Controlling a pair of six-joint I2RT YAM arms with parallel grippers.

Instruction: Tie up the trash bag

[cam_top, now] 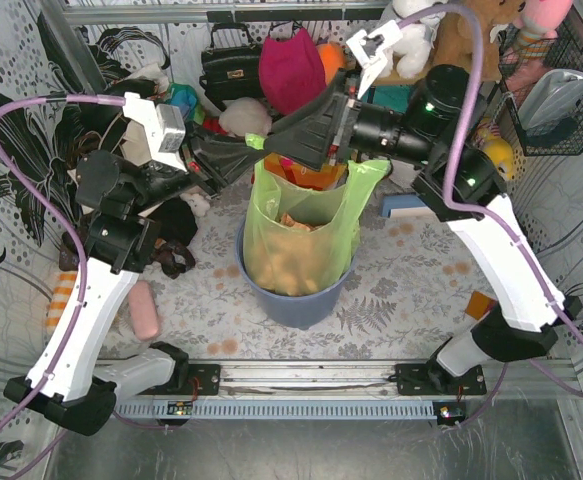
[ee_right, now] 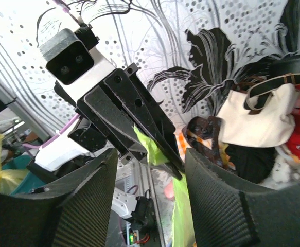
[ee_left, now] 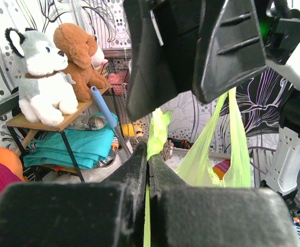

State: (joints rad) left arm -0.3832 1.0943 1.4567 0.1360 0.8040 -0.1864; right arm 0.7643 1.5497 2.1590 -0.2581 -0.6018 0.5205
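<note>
The light-green trash bag (cam_top: 301, 240) stands in the round blue-grey bin (cam_top: 301, 300) at the table's middle, with crumpled brown paper showing inside. My left gripper (cam_top: 254, 150) is shut on the bag's left handle and holds it up; in the left wrist view (ee_left: 148, 154) the green strip (ee_left: 157, 128) is pinched between the jaws. The bag's right handle (cam_top: 366, 180) stands free. My right gripper (cam_top: 291, 148) is open just above the bag's mouth. In the right wrist view (ee_right: 150, 154) its jaws straddle the left gripper's fingers (ee_right: 139, 118) and the held handle (ee_right: 152, 146).
A pink object (cam_top: 146, 308) lies on the table to the left of the bin. A blue-and-white block (cam_top: 401, 207) lies to the right. A black handbag (cam_top: 229, 65), a magenta item (cam_top: 291, 65), plush toys (ee_left: 47, 77) and a cream tote bag (ee_right: 255, 121) crowd the back. A wire basket (cam_top: 556, 90) hangs at right.
</note>
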